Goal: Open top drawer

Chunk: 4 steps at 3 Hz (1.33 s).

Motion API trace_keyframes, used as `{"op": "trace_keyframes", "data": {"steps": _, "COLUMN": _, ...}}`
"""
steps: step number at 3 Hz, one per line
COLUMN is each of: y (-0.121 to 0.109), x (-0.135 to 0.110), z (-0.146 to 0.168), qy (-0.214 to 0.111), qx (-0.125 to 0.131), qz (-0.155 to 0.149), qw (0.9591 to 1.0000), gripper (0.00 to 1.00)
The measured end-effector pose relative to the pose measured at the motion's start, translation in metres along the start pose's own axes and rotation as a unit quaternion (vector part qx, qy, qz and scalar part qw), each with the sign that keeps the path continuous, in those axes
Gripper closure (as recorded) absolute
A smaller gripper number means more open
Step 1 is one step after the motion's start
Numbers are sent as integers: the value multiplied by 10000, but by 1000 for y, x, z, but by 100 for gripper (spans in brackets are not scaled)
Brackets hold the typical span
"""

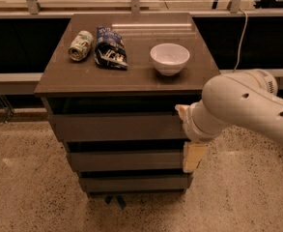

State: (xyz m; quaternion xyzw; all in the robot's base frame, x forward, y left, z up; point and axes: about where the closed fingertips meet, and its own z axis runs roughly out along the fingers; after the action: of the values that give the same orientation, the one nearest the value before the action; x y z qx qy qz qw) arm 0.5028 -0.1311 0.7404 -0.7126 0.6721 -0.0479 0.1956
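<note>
The top drawer (pixel 117 127) is the widest grey-brown front just under the cabinet's top, and it looks shut with its flat front in line with the cabinet. My gripper (pixel 193 156) is a cream-coloured piece hanging below the white wrist. It sits in front of the cabinet's right edge, at the height of the lower part of the top drawer and the middle drawer. The large white arm (pixel 247 108) comes in from the right and hides the top drawer's right end.
Two narrower drawer fronts (pixel 124 160) (pixel 131 182) lie below. On the cabinet top (pixel 131 80) are a crushed can (pixel 80 45), a dark snack bag (pixel 110 48) and a white bowl (pixel 169 58). A dark ledge and railing run behind. Speckled floor surrounds the cabinet.
</note>
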Motion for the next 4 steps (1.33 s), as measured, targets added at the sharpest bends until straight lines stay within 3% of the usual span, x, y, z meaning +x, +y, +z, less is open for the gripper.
{"op": "trace_keyframes", "data": {"steps": 1, "y": -7, "x": -2, "z": 37, "qy": -201, "qx": 53, "qz": -114, "qw": 9997, "gripper": 0}}
{"op": "trace_keyframes", "data": {"steps": 2, "y": -28, "x": -4, "z": 79, "qy": -247, "qx": 107, "qz": -156, "qw": 9995, "gripper": 0}}
{"op": "trace_keyframes", "data": {"steps": 3, "y": -49, "x": -5, "z": 102, "qy": -200, "qx": 131, "qz": -199, "qw": 9995, "gripper": 0}}
{"op": "trace_keyframes", "data": {"steps": 4, "y": -73, "x": -5, "z": 122, "qy": -143, "qx": 81, "qz": -176, "qw": 9997, "gripper": 26}}
